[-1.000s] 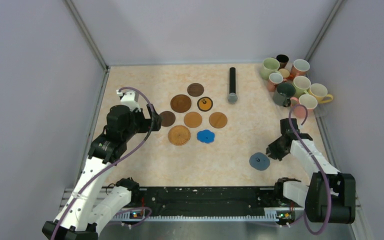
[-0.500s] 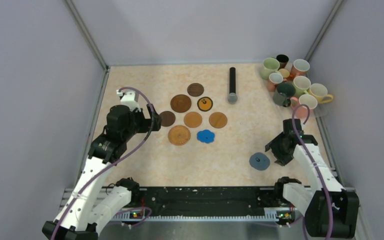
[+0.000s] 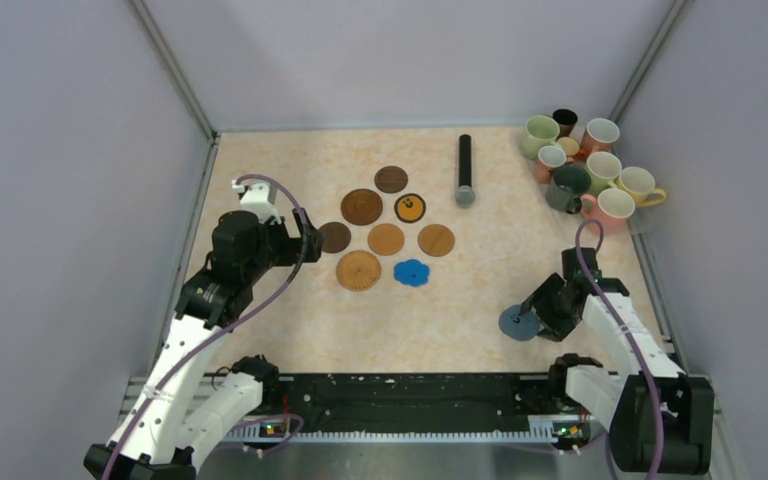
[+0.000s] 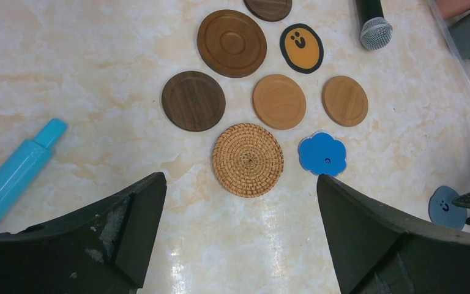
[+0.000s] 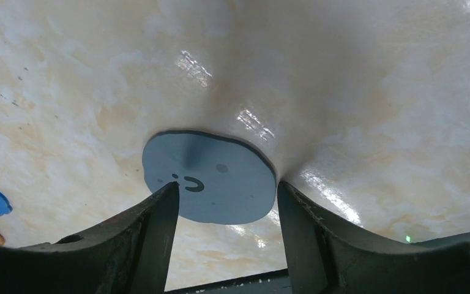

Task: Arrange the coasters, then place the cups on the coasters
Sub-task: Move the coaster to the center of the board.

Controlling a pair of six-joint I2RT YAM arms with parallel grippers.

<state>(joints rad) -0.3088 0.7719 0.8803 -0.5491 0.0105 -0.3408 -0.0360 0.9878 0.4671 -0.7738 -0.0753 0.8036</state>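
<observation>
grey-blue coaster (image 5: 211,177) lies flat nr the bench's (image 3: 290,320) near edge, right side, well apart from the other coasters (image 3: 386,238), w/ right gripper (image 5: 226,196) jaws parted low over it, gripping nothing (left gripper (image 4: 238,184) wide open too); prob thin, light, bendy, so pinch its rim.

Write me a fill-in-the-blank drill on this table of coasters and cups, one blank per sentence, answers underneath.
1. The right gripper straddles the grey-blue coaster, which lies ____ on the table.
2. The flower-shaped coaster is ____ in colour.
3. The cups stand bunched in the far right corner, and ____ of them is on a coaster.
4. The left gripper has its jaws ____.

Answers: flat; blue; none; open
</observation>
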